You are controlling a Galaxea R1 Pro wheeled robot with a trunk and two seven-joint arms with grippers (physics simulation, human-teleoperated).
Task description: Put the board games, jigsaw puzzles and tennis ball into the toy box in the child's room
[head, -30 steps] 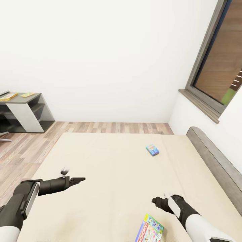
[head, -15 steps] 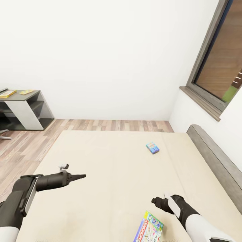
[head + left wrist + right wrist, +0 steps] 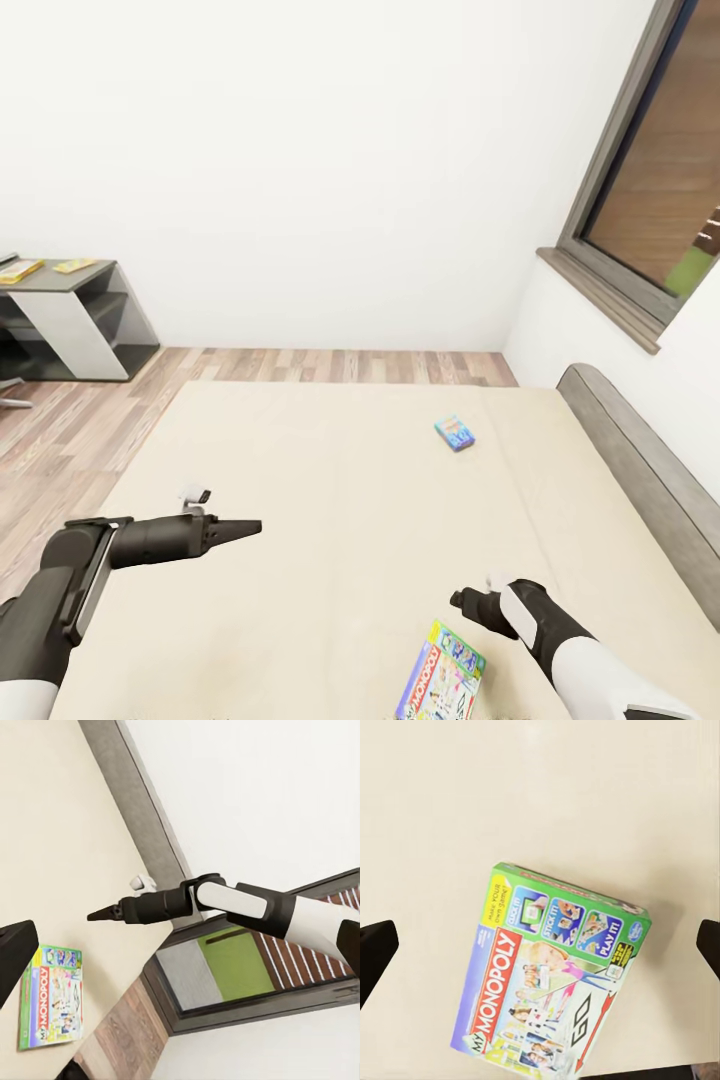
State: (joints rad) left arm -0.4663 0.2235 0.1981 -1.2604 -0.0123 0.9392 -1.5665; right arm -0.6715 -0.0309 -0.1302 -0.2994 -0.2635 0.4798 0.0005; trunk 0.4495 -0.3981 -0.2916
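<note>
Since a second ago, the camera has tilted slightly, so that the whole scene sits a little higher or lower in the head view; the left arm has been swung a touch toward 3 o'clock, while the games on the bed (image 3: 330,470) lie where they lay.

Nearest, at about 5 o'clock in the head view, a Monopoly game (image 3: 442,678) is seen lying flat on the beige mattress, partly cut by the lower edge. The right gripper (image 3: 462,600) hangs just beyond it, apart from the box. In the right wrist view the same game (image 3: 551,975) is looked down on, with the jaws spread wide, one dark fingertip (image 3: 375,949) showing at each side edge of the picture and nothing held between them.

At about 8 o'clock the left gripper (image 3: 248,526) is held over the mattress, pointing toward 3 o'clock. Its jaws are spread wide with nothing between them. From the left wrist view the right arm (image 3: 247,904) and the Monopoly game (image 3: 49,997) are seen.

Farther on, at about 4 o'clock, a small blue game (image 3: 455,433) lies flat on the mattress, well apart from both grippers. The grey headboard (image 3: 640,470) runs along the bed at 3 o'clock.

Beyond the bed a wood-plank floor (image 3: 60,430) is seen, and at 10 o'clock the dark tabletop (image 3: 60,276) carries two flat yellowish boxes (image 3: 74,265). At 2 o'clock a window (image 3: 660,200) is set in the white wall.
</note>
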